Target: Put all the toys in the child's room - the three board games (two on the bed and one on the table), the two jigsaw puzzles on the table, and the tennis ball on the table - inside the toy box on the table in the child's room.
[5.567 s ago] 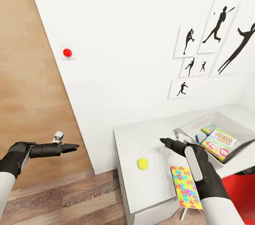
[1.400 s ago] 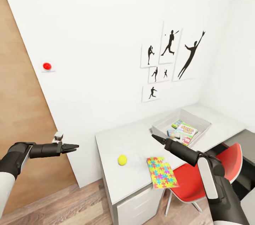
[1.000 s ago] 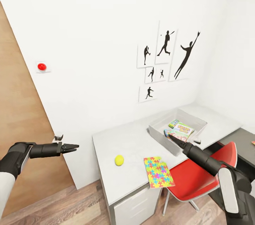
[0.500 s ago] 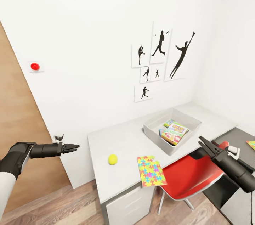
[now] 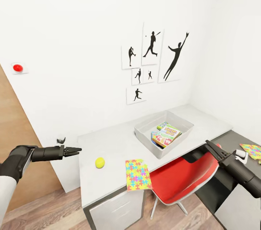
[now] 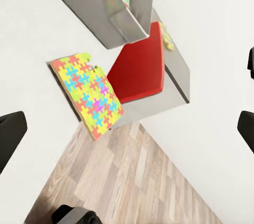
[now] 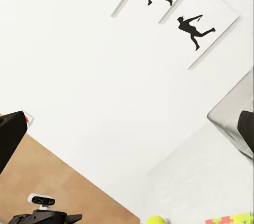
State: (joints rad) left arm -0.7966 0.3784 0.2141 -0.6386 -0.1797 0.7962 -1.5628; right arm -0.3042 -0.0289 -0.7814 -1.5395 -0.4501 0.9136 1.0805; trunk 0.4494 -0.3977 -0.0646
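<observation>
On the table [image 5: 119,143], toy box [image 5: 145,128] beside a red chair [image 5: 181,179] — both grippers parted, empty.

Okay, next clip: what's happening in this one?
A two-armed robot is tidying toys into the toy box on the table. The board games already lie inside it. The tennis ball and one jigsaw puzzle sit on the tabletop, the puzzle overhanging the front edge; a second puzzle lies on the dark desk section. Both arms are empty: the left gripper is held out beside the table, the right gripper above the red chair.
</observation>
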